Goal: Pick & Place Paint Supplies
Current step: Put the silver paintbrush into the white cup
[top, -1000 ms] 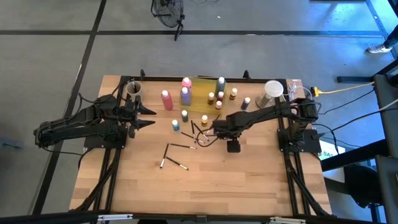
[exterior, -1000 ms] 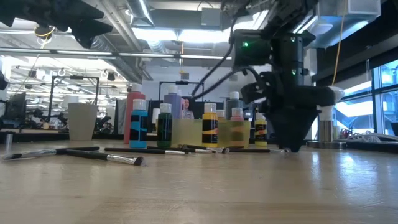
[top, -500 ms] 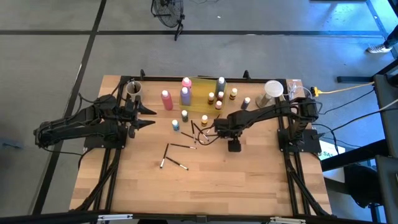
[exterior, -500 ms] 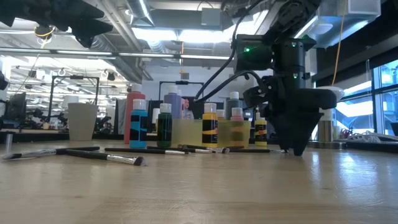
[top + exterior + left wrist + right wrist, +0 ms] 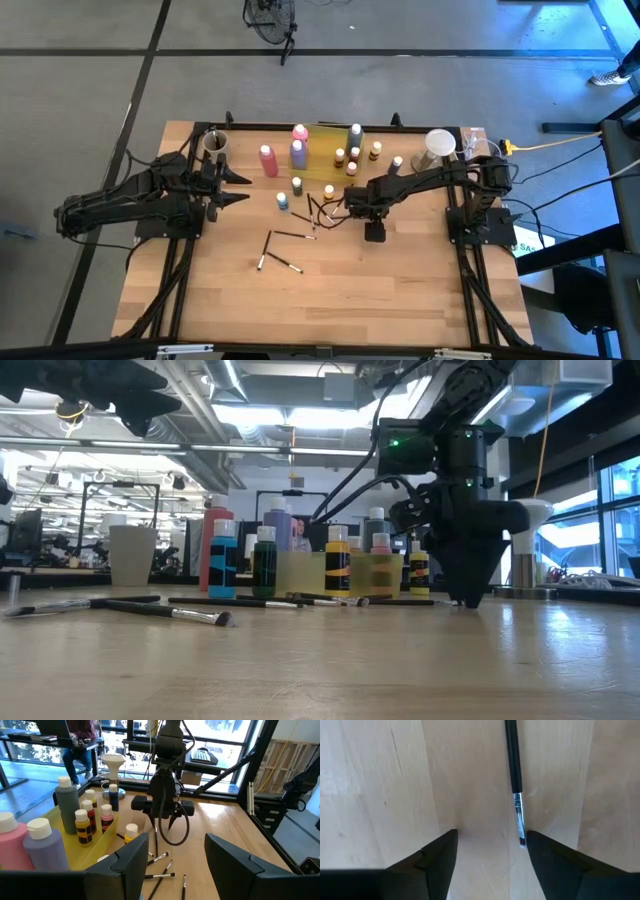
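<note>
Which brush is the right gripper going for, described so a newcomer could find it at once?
Start at the translucent yellow tray at the table's far edge and come toward the middle, where the right gripper points straight down, open. The brush lies flat between its fingers, close to one, dark-handled with a silver ferrule, apart from the crossed brushes.

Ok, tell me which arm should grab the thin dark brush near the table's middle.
Right. Its open pincer points down at the table with the thin dark white-tipped brush between its fingers; the left pincer waits by the left edge, well away.
</note>
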Controlling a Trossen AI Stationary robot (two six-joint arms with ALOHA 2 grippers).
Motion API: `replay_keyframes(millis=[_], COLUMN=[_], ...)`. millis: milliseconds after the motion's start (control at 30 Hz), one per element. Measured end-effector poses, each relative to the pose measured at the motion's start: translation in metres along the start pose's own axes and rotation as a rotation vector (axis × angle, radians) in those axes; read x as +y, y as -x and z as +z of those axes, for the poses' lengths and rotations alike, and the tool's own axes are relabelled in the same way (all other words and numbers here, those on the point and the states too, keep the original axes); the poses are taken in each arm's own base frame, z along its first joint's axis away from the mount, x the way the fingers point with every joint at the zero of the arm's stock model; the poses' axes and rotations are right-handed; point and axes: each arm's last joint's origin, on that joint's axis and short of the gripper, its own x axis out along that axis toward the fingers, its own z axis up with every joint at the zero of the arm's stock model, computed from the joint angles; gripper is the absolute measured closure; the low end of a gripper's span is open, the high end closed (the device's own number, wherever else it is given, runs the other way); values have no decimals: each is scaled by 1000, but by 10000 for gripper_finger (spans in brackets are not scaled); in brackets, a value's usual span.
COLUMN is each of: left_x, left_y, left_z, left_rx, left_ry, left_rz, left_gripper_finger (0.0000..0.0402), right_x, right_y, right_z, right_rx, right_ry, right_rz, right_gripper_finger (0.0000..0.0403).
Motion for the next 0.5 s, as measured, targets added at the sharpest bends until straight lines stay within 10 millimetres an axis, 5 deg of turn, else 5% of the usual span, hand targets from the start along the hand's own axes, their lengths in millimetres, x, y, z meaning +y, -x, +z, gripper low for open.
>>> replay_keyframes(millis=[500], left_x=[0], left_y=[0], left_z=[0], left_rx=[0], left_ry=[0], left_rz=[0], left_gripper_finger=[212], right_x=[0], right_y=[0], right_z=[0], right_rx=[5], right_ry=[-8], right_rz=[-35], right_gripper_finger=[176])
